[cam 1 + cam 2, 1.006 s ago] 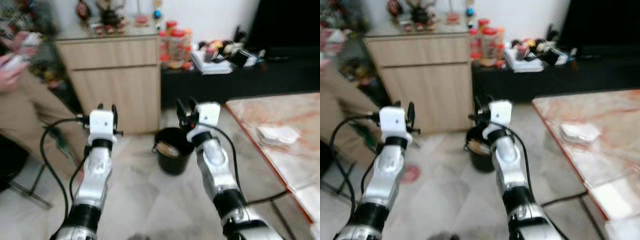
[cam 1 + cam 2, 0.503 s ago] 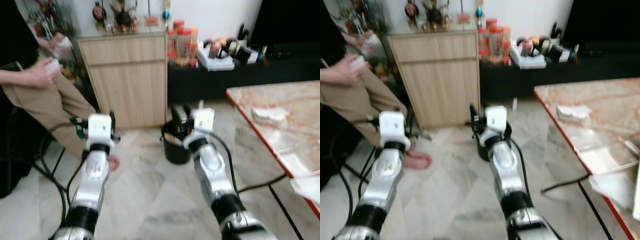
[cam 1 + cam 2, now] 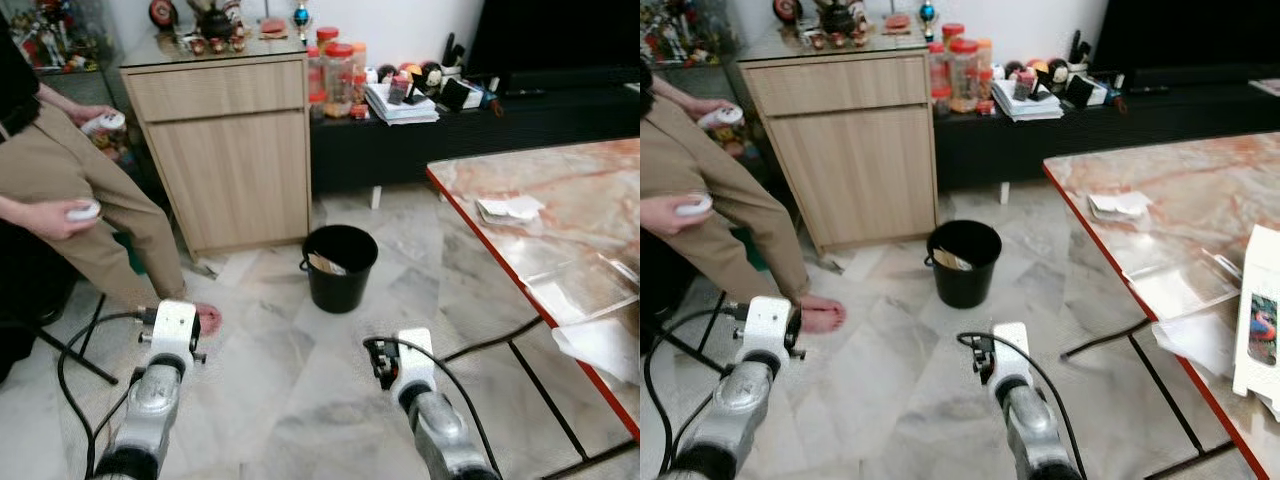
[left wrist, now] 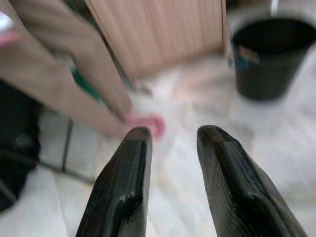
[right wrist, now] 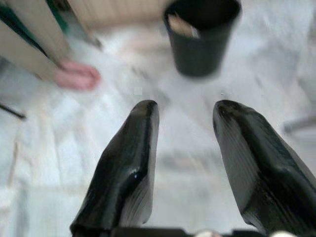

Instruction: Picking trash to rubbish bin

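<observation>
A black rubbish bin (image 3: 339,266) is standing on the pale marble floor (image 3: 290,380) just off the marble counter's (image 3: 560,230) red-trimmed edge, with some scrap lying inside it. Crumpled paper (image 3: 508,208) is resting on the counter, well apart from the bin. The left gripper (image 4: 170,138) and right gripper (image 5: 185,111) are hanging low over the floor, fingers released and empty. A wooden cabinet (image 3: 228,150) is standing behind the bin, with a seated person (image 3: 70,200) beside it.
</observation>
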Available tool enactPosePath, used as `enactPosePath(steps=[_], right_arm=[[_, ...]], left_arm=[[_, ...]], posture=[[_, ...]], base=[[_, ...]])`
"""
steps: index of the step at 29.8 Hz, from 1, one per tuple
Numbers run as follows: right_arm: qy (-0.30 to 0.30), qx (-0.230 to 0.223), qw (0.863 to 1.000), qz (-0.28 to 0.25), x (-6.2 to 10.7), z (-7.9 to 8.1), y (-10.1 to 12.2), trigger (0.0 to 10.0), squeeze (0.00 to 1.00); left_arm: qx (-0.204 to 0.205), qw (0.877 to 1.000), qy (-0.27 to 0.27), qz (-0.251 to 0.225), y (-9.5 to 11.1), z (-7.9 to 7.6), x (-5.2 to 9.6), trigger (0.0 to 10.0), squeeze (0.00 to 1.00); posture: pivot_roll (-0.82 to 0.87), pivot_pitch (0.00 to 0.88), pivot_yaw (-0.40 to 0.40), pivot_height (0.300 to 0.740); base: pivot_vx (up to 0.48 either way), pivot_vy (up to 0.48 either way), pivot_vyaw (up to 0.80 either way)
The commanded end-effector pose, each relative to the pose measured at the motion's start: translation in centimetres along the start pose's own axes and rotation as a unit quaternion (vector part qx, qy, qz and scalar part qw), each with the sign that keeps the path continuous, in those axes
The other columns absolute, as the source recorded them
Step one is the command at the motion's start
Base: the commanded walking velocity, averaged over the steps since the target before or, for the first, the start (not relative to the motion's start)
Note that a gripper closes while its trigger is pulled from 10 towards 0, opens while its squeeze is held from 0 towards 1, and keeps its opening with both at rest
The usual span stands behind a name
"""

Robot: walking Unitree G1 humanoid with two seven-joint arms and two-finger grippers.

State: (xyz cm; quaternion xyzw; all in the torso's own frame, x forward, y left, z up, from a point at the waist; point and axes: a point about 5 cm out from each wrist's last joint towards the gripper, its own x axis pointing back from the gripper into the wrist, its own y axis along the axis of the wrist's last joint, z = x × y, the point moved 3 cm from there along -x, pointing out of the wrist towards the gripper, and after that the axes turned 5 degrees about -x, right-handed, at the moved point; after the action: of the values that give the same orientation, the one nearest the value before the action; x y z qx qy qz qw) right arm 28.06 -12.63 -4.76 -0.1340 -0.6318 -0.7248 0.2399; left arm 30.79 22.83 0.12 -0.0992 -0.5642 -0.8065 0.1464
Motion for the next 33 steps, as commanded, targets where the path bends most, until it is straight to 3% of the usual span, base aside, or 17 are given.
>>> enactPosePath(steps=[1,2,5,6,7,8,13,18,33], right_arm=[[-0.022,-0.017,0.998,0.054,0.9,-0.8,-2.7,10.0,0.00],[-0.041,-0.024,0.994,0.097,1.9,-1.5,-5.0,10.0,0.00],[-0.059,-0.029,0.990,0.126,2.7,-2.2,-6.5,10.0,0.00],[-0.077,-0.042,0.985,0.147,3.6,-2.9,-7.9,10.0,0.00],[-0.077,-0.042,0.985,0.147,3.6,-2.9,-7.9,10.0,0.00],[-0.088,-0.051,0.982,0.160,4.3,-3.3,-8.8,10.0,0.00],[-0.107,-0.058,0.977,0.178,5.2,-3.9,-10.0,10.0,0.00],[-0.123,-0.073,0.973,0.181,5.3,-4.3,-10.1,10.0,0.00],[-0.126,-0.068,0.975,0.168,4.3,-4.2,-8.8,10.0,0.00]], left_arm=[[-0.005,0.998,-0.001,0.060,-2.9,0.1,0.9,10.0,0.00],[-0.010,0.994,-0.002,0.107,-5.2,0.0,1.8,10.0,0.00],[-0.013,0.990,-0.002,0.143,-7.0,0.1,2.7,10.0,0.00],[-0.015,0.984,0.000,0.179,-8.9,0.3,3.9,10.0,0.00],[-0.015,0.984,0.000,0.179,-8.9,0.3,3.9,10.0,0.00],[-0.014,0.978,0.004,0.210,-10.5,0.7,4.9,10.0,0.00],[-0.011,0.969,0.011,0.246,-12.2,1.0,6.3,10.0,0.00],[-0.011,0.972,0.014,0.236,-11.7,0.9,5.8,10.0,0.00],[-0.018,0.975,0.008,0.220,-10.8,0.8,5.0,10.0,0.00]], posture=[[0.20,0.000,0.004,0.740],[0.20,0.000,0.007,0.740],[0.20,0.000,0.007,0.740],[0.20,0.000,0.007,0.740],[0.20,0.000,0.007,0.740],[0.19,0.000,0.008,0.740],[0.19,0.000,0.008,0.740],[0.20,0.000,0.006,0.740],[0.20,0.000,0.015,0.740]], base=[[0.000,0.000,0.00],[0.000,0.000,0.00],[0.000,0.000,0.00],[0.000,0.000,0.00],[0.000,0.000,0.00],[0.000,0.000,0.00],[0.000,0.000,0.00],[0.000,0.000,0.00],[0.000,0.000,-0.79]])
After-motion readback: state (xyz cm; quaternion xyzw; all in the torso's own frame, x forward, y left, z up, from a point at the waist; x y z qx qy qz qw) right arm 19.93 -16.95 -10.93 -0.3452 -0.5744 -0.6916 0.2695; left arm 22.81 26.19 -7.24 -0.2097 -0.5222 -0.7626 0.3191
